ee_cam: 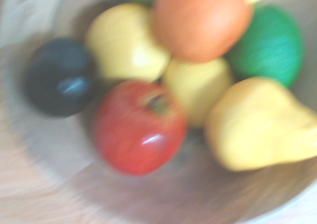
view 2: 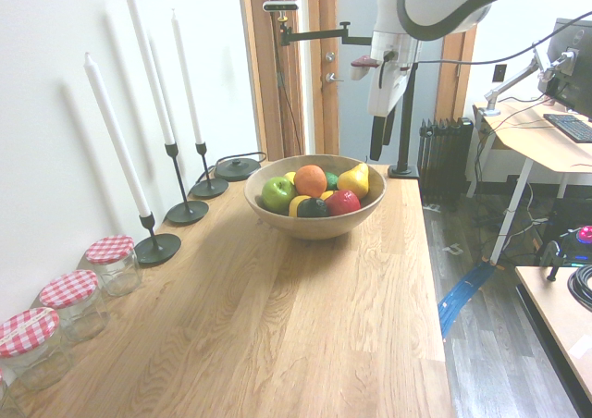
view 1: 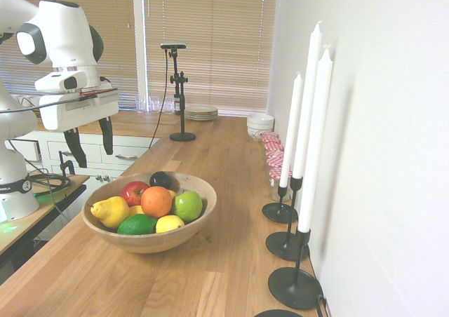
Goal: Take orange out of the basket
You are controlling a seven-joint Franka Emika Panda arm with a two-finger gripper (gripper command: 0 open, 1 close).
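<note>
Black candle holders [view 1: 295, 287] sit nearest the first exterior camera, by the desk's [view 1: 175, 292] wall-side edge, white candles [view 1: 315, 142] upright in them. Next out, near the desk's opposite long edge: tan wooden bowl, i.e. the basket [view 1: 163, 243]. Orange [view 1: 156, 201] is inside, on top of the pile, touching yellow fruit under it; red apple [view 1: 134, 193] and green apple [view 1: 187, 205] close on either side. Gripper [view 1: 92, 149] is up above the bowl, off toward the open side, fingers wide apart, nothing held. Farther down the desk: checked-lid jars along the wall, then stacked plates [view 1: 201, 112]. Handling, my read: orange is moderately light, firm with slight give, not fragile, but round, so it may roll if pinched high. Grab across its widest part, tips in the gaps beside neighbours, moderate squeeze, straight lift clear of the rim.
</note>
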